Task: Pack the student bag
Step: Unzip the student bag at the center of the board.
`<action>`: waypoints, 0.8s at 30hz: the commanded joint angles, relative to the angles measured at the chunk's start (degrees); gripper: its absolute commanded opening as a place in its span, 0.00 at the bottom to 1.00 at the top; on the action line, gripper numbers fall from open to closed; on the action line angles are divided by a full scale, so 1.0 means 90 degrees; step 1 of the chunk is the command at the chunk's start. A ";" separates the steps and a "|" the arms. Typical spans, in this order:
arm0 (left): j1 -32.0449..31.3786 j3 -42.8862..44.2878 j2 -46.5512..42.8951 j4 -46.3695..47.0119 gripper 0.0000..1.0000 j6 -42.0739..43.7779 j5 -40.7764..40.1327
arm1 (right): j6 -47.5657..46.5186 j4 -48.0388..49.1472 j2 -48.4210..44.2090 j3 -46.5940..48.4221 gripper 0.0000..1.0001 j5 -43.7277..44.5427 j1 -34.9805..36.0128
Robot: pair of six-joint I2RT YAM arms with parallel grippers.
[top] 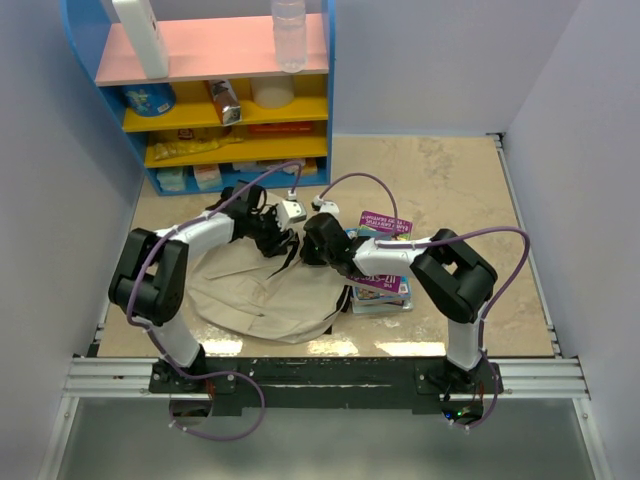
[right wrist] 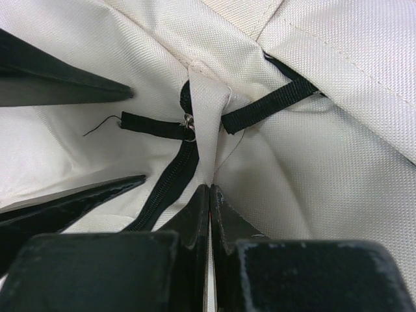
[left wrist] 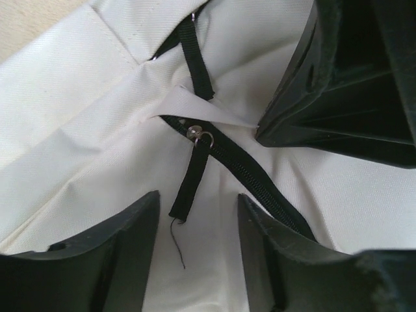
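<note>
Broadly spread on the bench (top: 450,180): student bag (top: 250,300), cream, lying flat just ahead of the arm bases. Behind the bag, blue shelf unit (top: 200,110). Just beside the bag's right edge, stack of books (top: 385,285). Over the bag's far rim, right jaws pressed shut, seemingly pinching a fold of its cream fabric. Close by on the bag, left jaws standing apart, gripping nothing, straddling black zipper (left wrist: 253,181) and its strap pull (left wrist: 190,179).
</note>
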 commanded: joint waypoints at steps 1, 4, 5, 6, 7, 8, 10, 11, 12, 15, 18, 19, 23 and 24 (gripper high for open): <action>-0.0105 0.0289 0.0332 0.0223 0.51 0.0298 0.0007 | -0.0037 -0.0431 -0.0010 -0.0216 0.00 0.0445 -0.0180; -0.0105 0.0377 0.0498 0.0252 0.41 0.0337 0.0016 | -0.0037 -0.0422 -0.0049 -0.0245 0.00 0.0435 -0.0180; -0.0105 0.0396 0.0508 0.0262 0.38 0.0337 0.0026 | -0.0037 -0.0431 -0.0059 -0.0255 0.00 0.0435 -0.0190; -0.0105 0.0406 0.0528 0.0253 0.28 0.0337 0.0045 | -0.0037 -0.0432 -0.0059 -0.0255 0.00 0.0435 -0.0190; -0.0115 0.0416 0.0518 0.0243 0.23 0.0337 0.0045 | -0.0028 -0.0432 -0.0078 -0.0265 0.00 0.0435 -0.0200; -0.0105 0.0416 0.0499 0.0233 0.19 0.0327 0.0045 | -0.0028 -0.0432 -0.0078 -0.0275 0.00 0.0445 -0.0200; -0.0105 0.0406 0.0372 0.0184 0.07 0.0327 0.0036 | -0.0028 -0.0432 -0.0088 -0.0275 0.00 0.0425 -0.0219; -0.0105 0.0397 0.0313 0.0145 0.03 0.0327 0.0007 | -0.0028 -0.0432 -0.0088 -0.0275 0.00 0.0425 -0.0219; -0.0105 0.0397 0.0168 0.0126 0.00 0.0337 -0.0003 | -0.0018 -0.0432 -0.0069 -0.0265 0.00 0.0416 -0.0238; -0.0105 0.0406 -0.0164 -0.0020 0.00 0.0347 -0.0052 | 0.0002 -0.0422 -0.0059 -0.0245 0.00 0.0367 -0.0268; -0.0105 0.0475 -0.0457 -0.0313 0.00 0.0298 0.0065 | 0.0040 -0.0373 -0.0049 -0.0245 0.00 0.0308 -0.0336; -0.0115 0.0484 -0.0526 -0.0507 0.00 0.0288 0.0171 | 0.0050 -0.0363 -0.0049 -0.0255 0.00 0.0269 -0.0356; -0.0115 0.0300 -0.0868 -0.1026 0.00 0.0424 0.0289 | 0.0012 -0.0354 -0.0107 -0.0216 0.00 0.0240 -0.0473; -0.0105 0.0222 -0.0917 -0.1085 0.00 0.0464 0.0270 | 0.0002 -0.0344 -0.0108 -0.0206 0.00 0.0240 -0.0492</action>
